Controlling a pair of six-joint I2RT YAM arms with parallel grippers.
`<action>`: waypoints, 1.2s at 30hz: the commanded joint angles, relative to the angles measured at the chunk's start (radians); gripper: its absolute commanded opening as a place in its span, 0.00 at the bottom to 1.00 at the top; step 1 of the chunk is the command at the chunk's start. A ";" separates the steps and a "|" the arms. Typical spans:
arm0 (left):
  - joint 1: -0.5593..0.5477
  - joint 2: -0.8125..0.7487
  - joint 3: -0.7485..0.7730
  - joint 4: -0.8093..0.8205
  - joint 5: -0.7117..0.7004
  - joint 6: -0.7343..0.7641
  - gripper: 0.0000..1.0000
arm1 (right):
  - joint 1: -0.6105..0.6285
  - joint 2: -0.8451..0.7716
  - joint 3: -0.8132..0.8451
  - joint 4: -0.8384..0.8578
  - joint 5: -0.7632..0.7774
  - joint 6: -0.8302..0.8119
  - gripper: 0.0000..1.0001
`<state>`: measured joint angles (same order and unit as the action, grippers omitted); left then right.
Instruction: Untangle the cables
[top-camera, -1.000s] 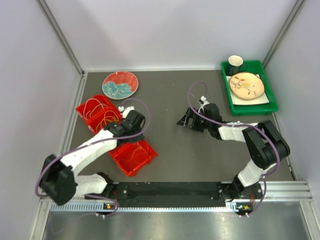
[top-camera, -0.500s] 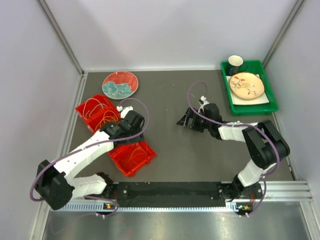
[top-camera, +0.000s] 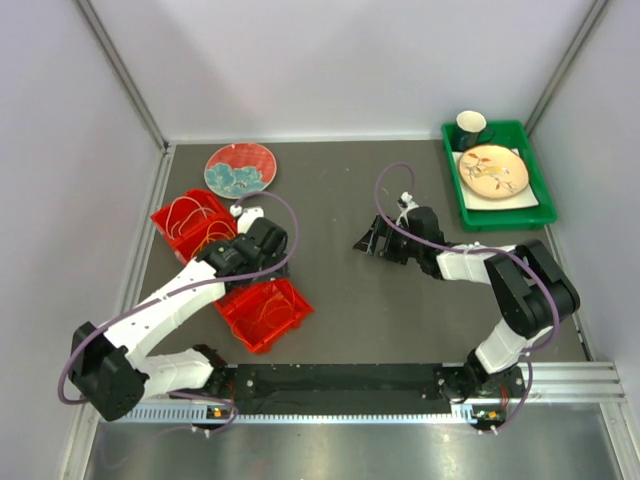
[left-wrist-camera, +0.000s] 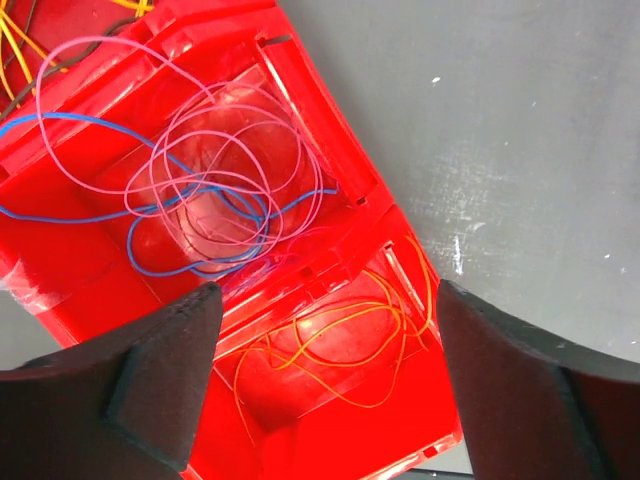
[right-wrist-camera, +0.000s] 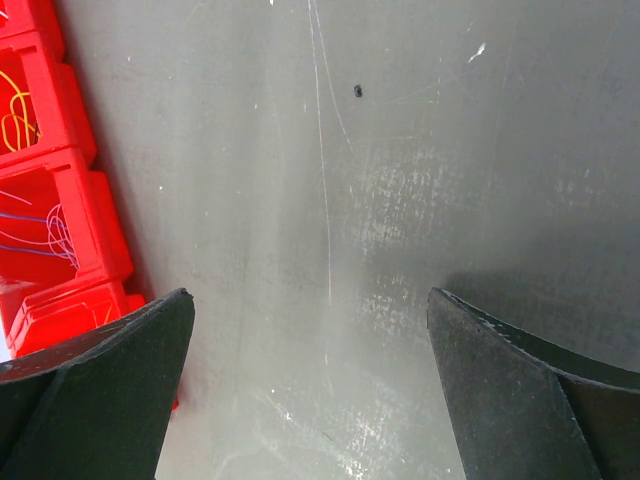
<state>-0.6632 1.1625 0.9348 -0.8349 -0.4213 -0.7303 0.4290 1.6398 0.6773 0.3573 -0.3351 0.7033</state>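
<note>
The cables lie as thin loose loops in two red bins. In the left wrist view, one compartment of the near bin (left-wrist-camera: 330, 130) holds pink cables (left-wrist-camera: 225, 195) tangled with a blue cable (left-wrist-camera: 80, 118). The compartment beside it holds an orange cable (left-wrist-camera: 350, 362). My left gripper (left-wrist-camera: 328, 290) hangs open above the orange compartment, nothing between its fingers. From above, that gripper (top-camera: 262, 265) sits between the far bin (top-camera: 168, 218), with its orange and yellow cables (top-camera: 200, 228), and the near bin (top-camera: 290, 318). My right gripper (top-camera: 368, 242) is open over bare table (right-wrist-camera: 308, 294).
A blue-and-red plate (top-camera: 240, 168) lies behind the bins. A green tray (top-camera: 542, 212) at the back right holds a patterned plate (top-camera: 493, 170) and a cup (top-camera: 471, 123). Walls close the table on three sides. A bin edge (right-wrist-camera: 60, 230) shows left in the right wrist view.
My left gripper has opened from nearly shut to wide, and its wrist has risen slightly. The right arm has not moved.
</note>
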 joint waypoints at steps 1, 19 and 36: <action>-0.001 -0.032 0.016 0.093 -0.007 0.032 0.93 | -0.006 0.017 0.031 0.008 -0.002 -0.001 0.99; 0.019 0.424 0.015 0.263 0.159 -0.052 0.78 | -0.006 0.018 0.033 0.006 -0.004 0.001 0.99; 0.188 0.078 -0.134 0.266 0.182 0.084 0.89 | -0.009 0.015 0.030 0.011 -0.002 0.001 0.99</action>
<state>-0.4675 1.2705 0.7795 -0.5797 -0.2550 -0.7071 0.4290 1.6470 0.6838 0.3588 -0.3416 0.7040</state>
